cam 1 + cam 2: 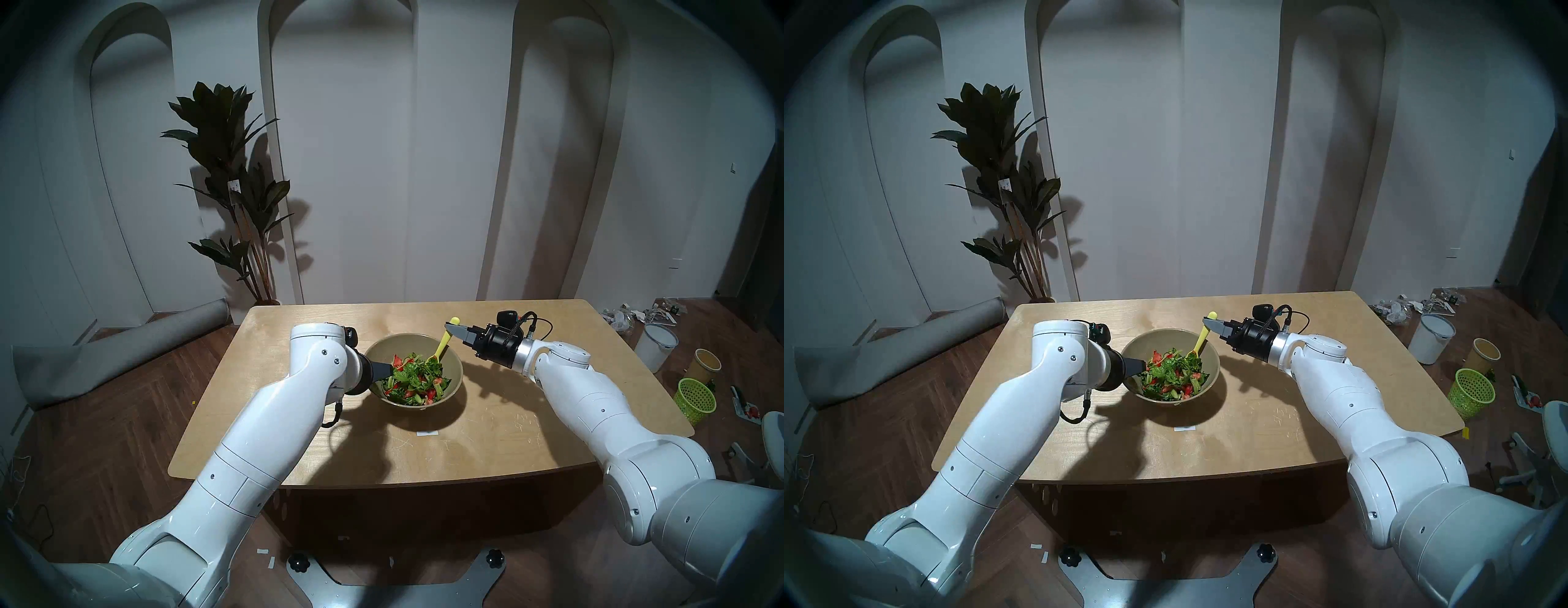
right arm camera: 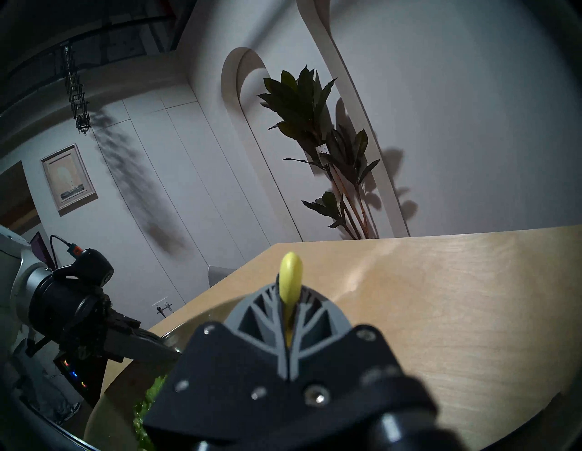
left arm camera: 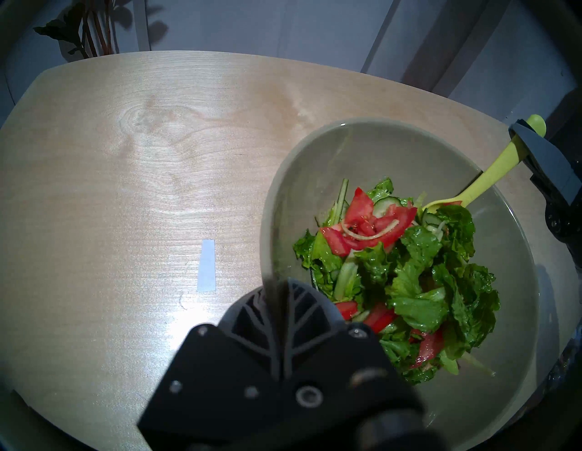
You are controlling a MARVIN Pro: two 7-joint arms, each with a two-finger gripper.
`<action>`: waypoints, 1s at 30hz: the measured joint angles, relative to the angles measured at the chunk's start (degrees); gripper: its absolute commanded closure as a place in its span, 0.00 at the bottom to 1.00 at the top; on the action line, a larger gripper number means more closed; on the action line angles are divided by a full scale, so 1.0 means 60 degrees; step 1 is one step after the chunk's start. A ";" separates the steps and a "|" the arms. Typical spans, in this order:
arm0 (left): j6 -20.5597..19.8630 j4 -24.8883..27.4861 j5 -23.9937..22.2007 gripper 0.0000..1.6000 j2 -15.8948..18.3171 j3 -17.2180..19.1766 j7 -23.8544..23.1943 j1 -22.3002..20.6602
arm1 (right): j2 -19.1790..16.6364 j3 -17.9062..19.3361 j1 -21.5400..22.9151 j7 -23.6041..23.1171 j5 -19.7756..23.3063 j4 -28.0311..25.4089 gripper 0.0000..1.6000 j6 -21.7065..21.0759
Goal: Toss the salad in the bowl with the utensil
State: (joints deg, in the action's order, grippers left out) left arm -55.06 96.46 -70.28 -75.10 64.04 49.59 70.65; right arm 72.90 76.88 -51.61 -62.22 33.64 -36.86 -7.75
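The olive-beige bowl stands mid-table, tilted toward me, with the salad of green leaves, cucumber and red tomato heaped inside. My left gripper is shut on the bowl's left rim. My right gripper is shut on the handle of the yellow-green spoon, near its rounded end. The spoon slants down into the bowl, its scoop at the far edge of the salad. In the right wrist view only a strip of salad shows at the bottom left.
A small white tape strip lies on the wooden table in front of the bowl. On the floor to the right stand a lime-green mesh basket, a tan cup and a white bucket. A potted plant stands behind the table.
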 measured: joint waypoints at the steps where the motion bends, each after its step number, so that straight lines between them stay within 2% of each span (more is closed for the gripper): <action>1: 0.0000 0.0000 0.0000 1.00 0.0000 -0.0001 0.0000 0.0000 | 0.0019 -0.0013 -0.0002 -0.0024 0.0010 0.0000 1.00 -0.0022; 9: 0.0000 -0.0001 -0.0001 1.00 0.0005 -0.0006 -0.0002 -0.0003 | 0.0270 -0.0063 -0.0026 0.0078 0.0210 -0.0001 1.00 -0.0663; 18: 0.0000 -0.0001 0.0011 1.00 0.0012 -0.0016 -0.0009 -0.0007 | 0.0630 0.0319 -0.0357 0.0628 0.0776 -0.0153 1.00 -0.1371; 30: 0.0000 -0.0003 0.0080 1.00 0.0049 -0.0011 -0.0006 -0.0012 | 0.0831 0.0841 -0.1258 0.1422 0.1398 -0.1350 1.00 -0.2274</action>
State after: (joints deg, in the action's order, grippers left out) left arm -55.06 96.44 -69.80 -74.81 63.98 49.56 70.58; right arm 77.89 81.93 -59.15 -53.69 42.03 -44.96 -21.39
